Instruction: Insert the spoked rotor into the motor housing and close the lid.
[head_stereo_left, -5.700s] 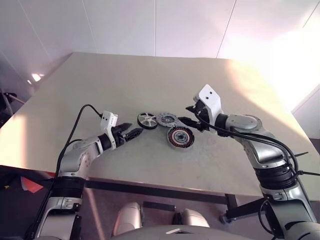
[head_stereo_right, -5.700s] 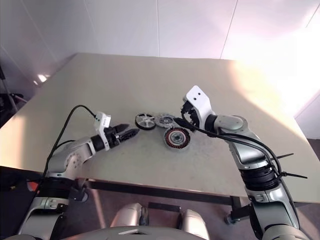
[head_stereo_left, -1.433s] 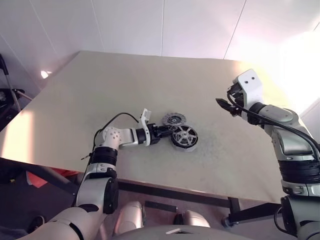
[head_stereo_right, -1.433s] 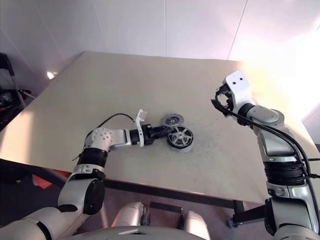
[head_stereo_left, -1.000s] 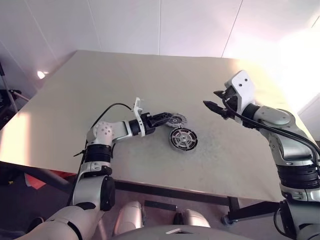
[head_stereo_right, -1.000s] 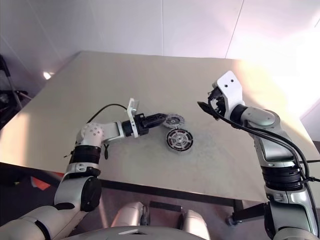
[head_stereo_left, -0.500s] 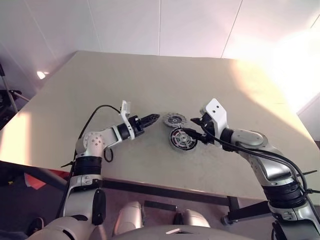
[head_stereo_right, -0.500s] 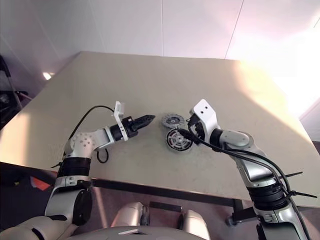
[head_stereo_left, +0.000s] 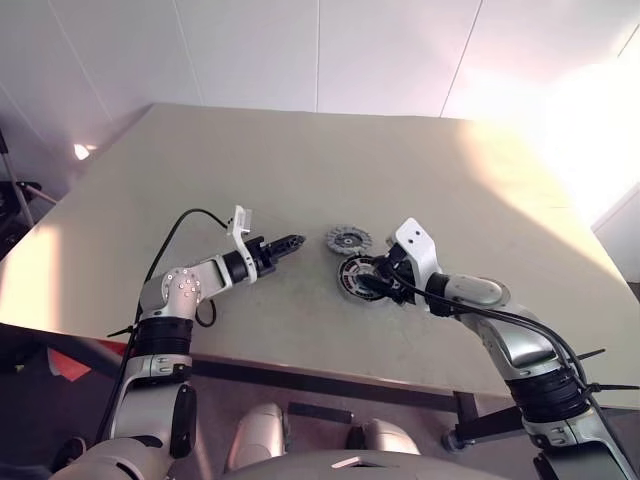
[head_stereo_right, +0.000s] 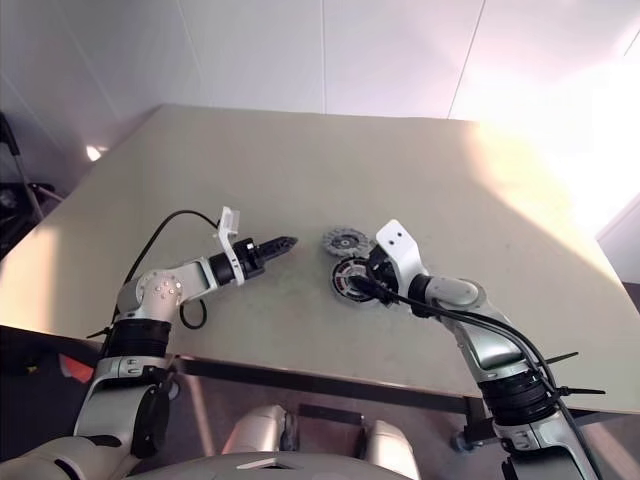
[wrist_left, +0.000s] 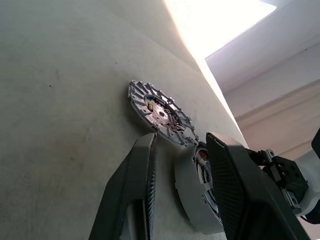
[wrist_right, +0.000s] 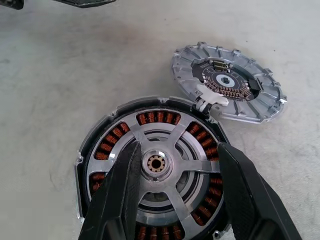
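On the table (head_stereo_left: 120, 200) our left gripper (head_stereo_left: 291, 241) hovers empty, fingers slightly apart, pointing toward the lid (head_stereo_left: 348, 240), which lies flat mid-table. Just nearer the front edge, touching the lid, sits the housing (wrist_right: 95, 145) with the rotor (wrist_right: 156, 162) seated inside. Our right gripper (wrist_right: 175, 200) straddles the hub, fingers spread. The right wrist view shows copper windings around the rotor.
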